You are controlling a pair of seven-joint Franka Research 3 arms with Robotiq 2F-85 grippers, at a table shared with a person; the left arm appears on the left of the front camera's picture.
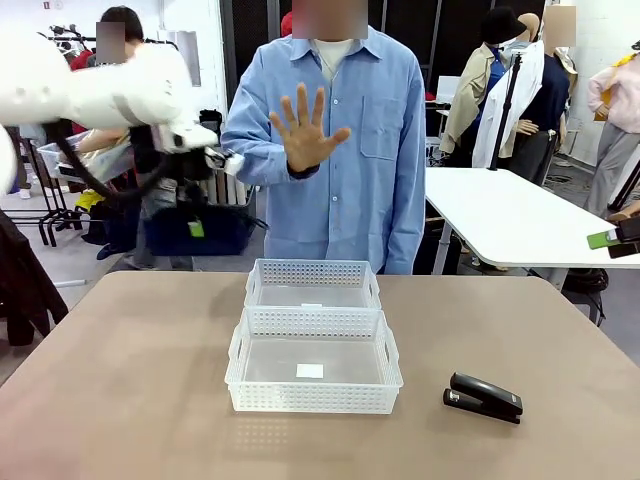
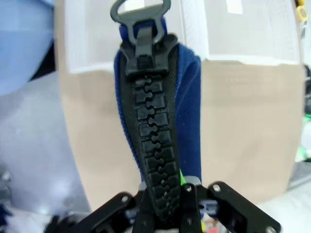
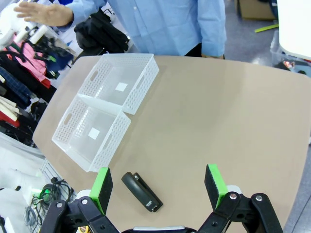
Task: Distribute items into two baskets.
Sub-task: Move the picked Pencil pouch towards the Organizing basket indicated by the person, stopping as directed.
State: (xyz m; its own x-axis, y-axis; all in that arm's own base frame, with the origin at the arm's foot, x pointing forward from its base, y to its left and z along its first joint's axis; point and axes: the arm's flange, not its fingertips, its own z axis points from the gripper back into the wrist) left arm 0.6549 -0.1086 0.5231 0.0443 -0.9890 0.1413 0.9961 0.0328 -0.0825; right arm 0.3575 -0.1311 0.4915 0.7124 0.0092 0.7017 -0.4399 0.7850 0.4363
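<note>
- Stapler (image 1: 483, 397) flat on table (image 1: 120, 380), toward near right corner, just right of handled basket (image 1: 313, 398).
- Right gripper (image 3: 158, 186) above it, jaws wide, nothing held. Nearer arm. Stapler's long axis slanted to the jaw line, so wrist roll probably needed.
- Left gripper (image 2: 165, 194) clamped on navy zippered pouch (image 2: 187, 97), hanging along the fingers near table's left edge, baskets ahead.
- Other basket (image 1: 312, 270) behind, toward far edge; both empty.
</note>
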